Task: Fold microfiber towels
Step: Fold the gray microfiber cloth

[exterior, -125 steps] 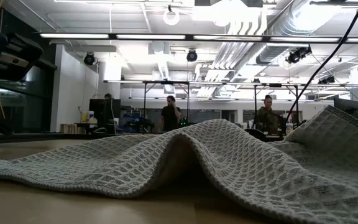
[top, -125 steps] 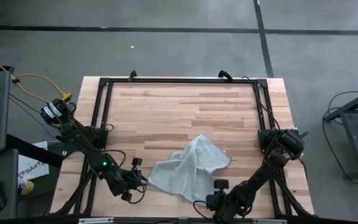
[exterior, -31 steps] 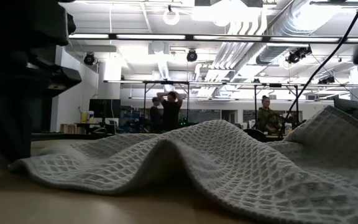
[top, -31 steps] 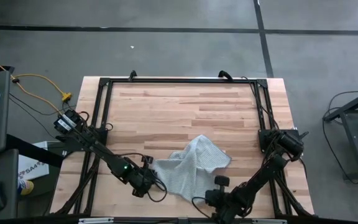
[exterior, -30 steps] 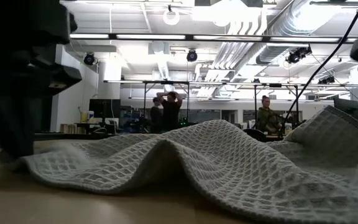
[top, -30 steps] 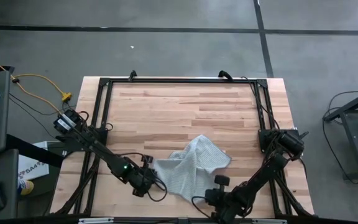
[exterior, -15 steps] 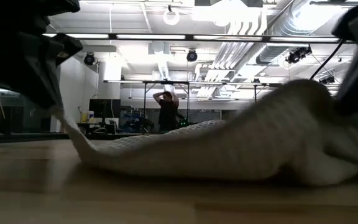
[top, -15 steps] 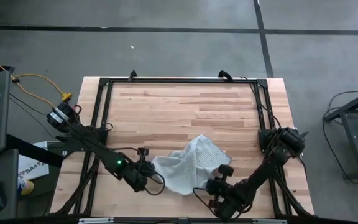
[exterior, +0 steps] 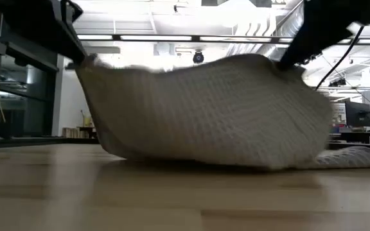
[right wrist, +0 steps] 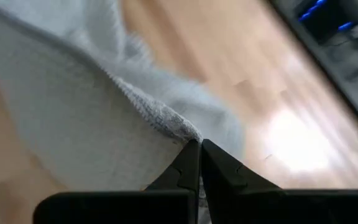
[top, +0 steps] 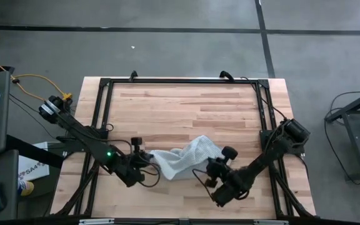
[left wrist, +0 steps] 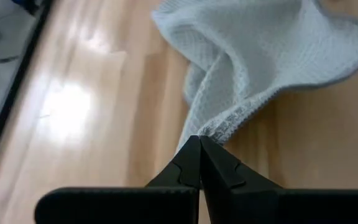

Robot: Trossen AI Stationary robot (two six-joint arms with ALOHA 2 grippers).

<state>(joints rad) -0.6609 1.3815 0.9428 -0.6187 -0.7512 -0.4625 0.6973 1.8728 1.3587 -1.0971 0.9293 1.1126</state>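
Both grippers are now pinching towel (top: pixel 183 160) corners: left gripper (top: pixel 150 157), right gripper (top: pixel 212 167). I'm lifting it off the near-centre table (top: pixel 186 106); a second ago it lay crumpled. Spreading comes next.

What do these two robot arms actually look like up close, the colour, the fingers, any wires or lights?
Both arms are black, built of slim jointed segments with loose black cables looping alongside. The left arm shows a small green light. The left gripper and right gripper each end in two dark, flat fingers tapering to a point. A black frame edges the wooden table.
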